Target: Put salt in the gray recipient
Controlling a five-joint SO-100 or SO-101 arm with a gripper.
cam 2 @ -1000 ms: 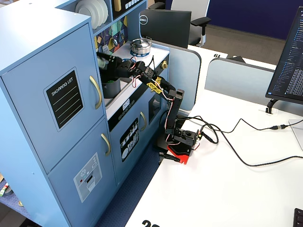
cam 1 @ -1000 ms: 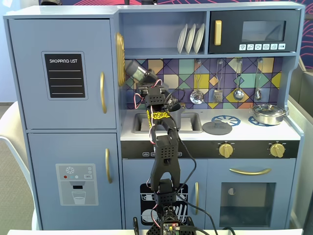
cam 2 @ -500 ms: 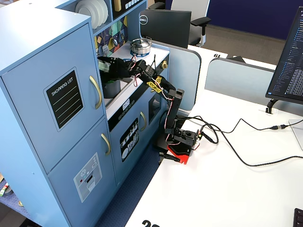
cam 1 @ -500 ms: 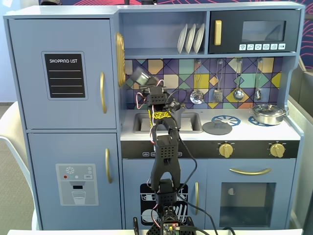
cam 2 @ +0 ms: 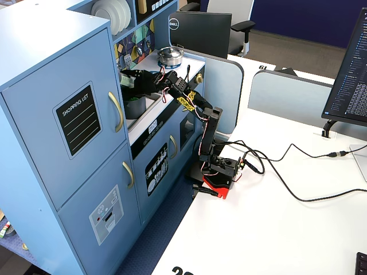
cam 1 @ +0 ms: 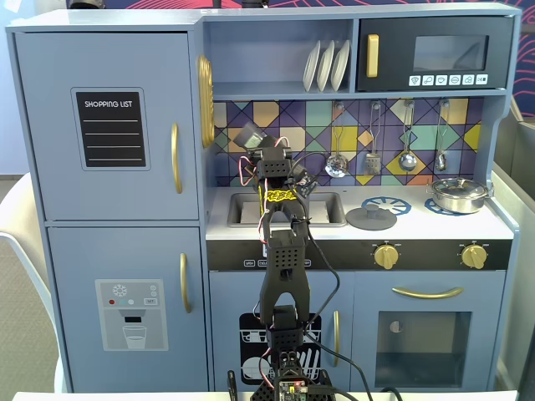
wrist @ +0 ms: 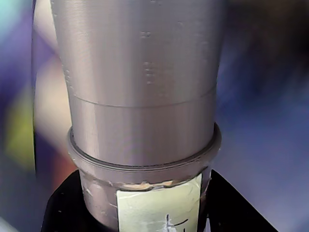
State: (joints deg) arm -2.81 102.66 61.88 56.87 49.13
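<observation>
My gripper is shut on the salt shaker, a gray cylinder with a pale green label; it fills the wrist view, with a black jaw on each side of its lower part. In a fixed view the gripper holds the shaker tilted, high above the sink, in front of the tiled back wall. In a fixed view from the side, the gripper and shaker hang just above the gray pot, which stands in the sink. In the front fixed view the arm hides the pot.
A shiny steel pan sits on the right burner and a flat gray lid with a knob lies by the left burner. Utensils hang on the back wall. The cupboard wall with its gold handle is close on the left.
</observation>
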